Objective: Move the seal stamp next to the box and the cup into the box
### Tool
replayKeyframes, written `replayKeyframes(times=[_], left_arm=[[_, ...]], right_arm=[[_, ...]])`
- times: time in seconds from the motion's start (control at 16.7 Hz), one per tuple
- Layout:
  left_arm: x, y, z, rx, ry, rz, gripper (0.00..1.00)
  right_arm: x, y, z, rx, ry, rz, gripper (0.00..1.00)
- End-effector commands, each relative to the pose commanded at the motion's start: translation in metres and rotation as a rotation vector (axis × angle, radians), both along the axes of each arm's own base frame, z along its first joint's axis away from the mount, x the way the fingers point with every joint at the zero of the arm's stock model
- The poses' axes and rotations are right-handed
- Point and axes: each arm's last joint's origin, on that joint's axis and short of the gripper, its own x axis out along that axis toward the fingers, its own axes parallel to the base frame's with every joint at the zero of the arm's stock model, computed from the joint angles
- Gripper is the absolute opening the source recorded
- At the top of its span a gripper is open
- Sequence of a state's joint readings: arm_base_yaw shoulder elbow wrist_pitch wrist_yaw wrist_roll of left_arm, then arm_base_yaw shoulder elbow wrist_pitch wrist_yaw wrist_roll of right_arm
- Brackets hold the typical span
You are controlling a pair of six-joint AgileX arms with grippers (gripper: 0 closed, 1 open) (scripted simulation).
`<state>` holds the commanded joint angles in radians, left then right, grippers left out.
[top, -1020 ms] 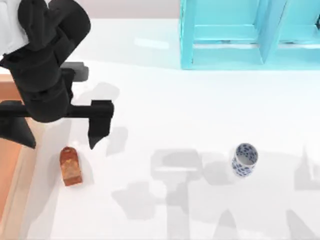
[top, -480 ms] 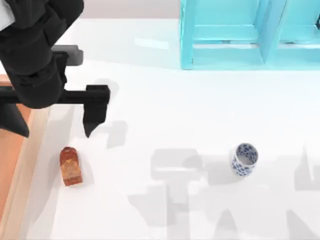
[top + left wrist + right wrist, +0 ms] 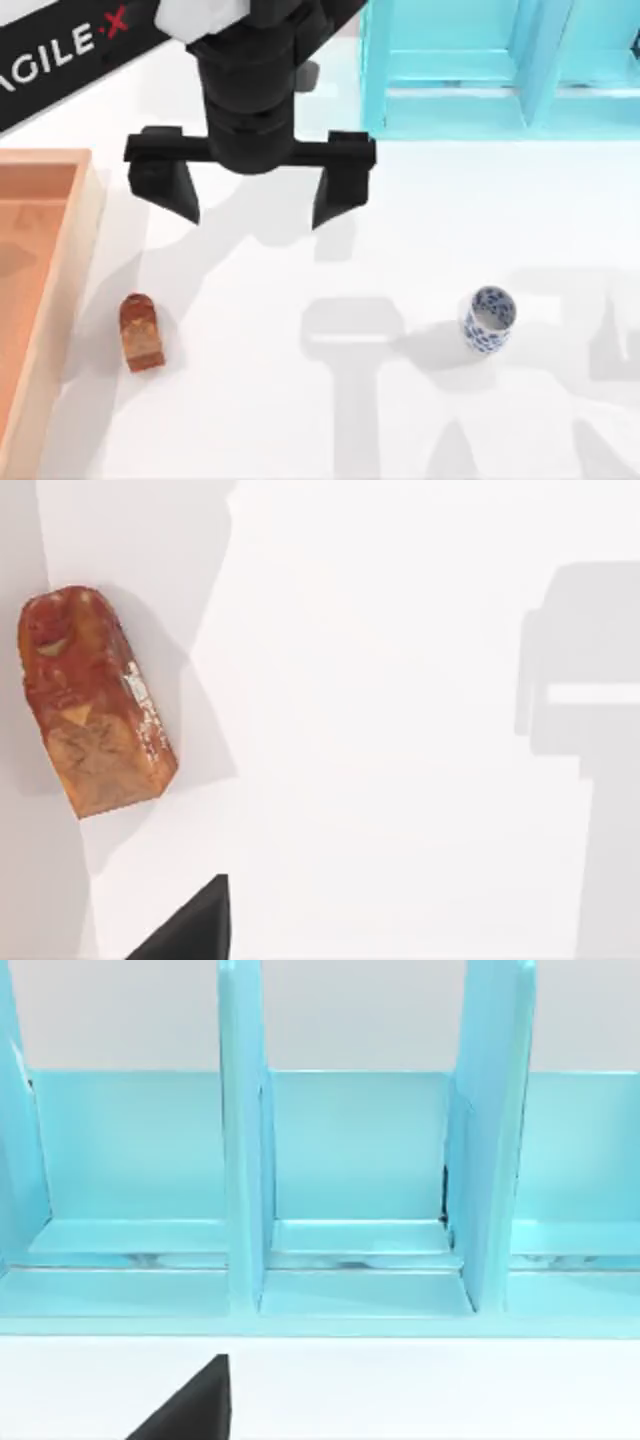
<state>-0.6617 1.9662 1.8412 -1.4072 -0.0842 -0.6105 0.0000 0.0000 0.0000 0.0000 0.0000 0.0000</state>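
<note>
Left gripper wide open, empty, above desk; glossy seal stamp probably slick, rigid: best pinched across flat sides.

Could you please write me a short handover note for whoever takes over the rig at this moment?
Left gripper: open, empty, hovering above the table between the box and the turquoise shelf unit, up-right of the seal stamp.
Right arm: parked facing the shelf unit.
Seal stamp: lying on the table just right of the box, apart from its rim.
Cup: upright on the table, right of centre.
Done: nothing yet; stamp still lies beside the box.
Left: cup is not yet grasped; it has to go into the box.
</note>
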Motion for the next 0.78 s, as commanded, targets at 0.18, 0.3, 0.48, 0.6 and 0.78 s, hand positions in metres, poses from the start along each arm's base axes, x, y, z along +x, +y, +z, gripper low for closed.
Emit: replayKeyframes(times=[0.18,0.3,0.48,0.6,0.78], left_arm=[[-0.003,-0.071,-0.013,0.007,-0.062,0.000,1.00],[-0.014,-0.118,-0.026,0.002,-0.106,0.000,1.00],[-0.040,-0.175,-0.043,-0.032,-0.173,0.003,1.00],[-0.056,-0.201,-0.056,-0.048,-0.200,0.009,1.00],[-0.068,-0.216,-0.065,-0.054,-0.217,0.016,1.00]], right_arm=[[0.000,0.000,0.000,0.000,0.000,0.000,1.00],[0.000,0.000,0.000,0.000,0.000,0.000,1.00],[0.000,0.000,0.000,0.000,0.000,0.000,1.00],[0.000,0.000,0.000,0.000,0.000,0.000,1.00],[0.000,0.000,0.000,0.000,0.000,0.000,1.00]])
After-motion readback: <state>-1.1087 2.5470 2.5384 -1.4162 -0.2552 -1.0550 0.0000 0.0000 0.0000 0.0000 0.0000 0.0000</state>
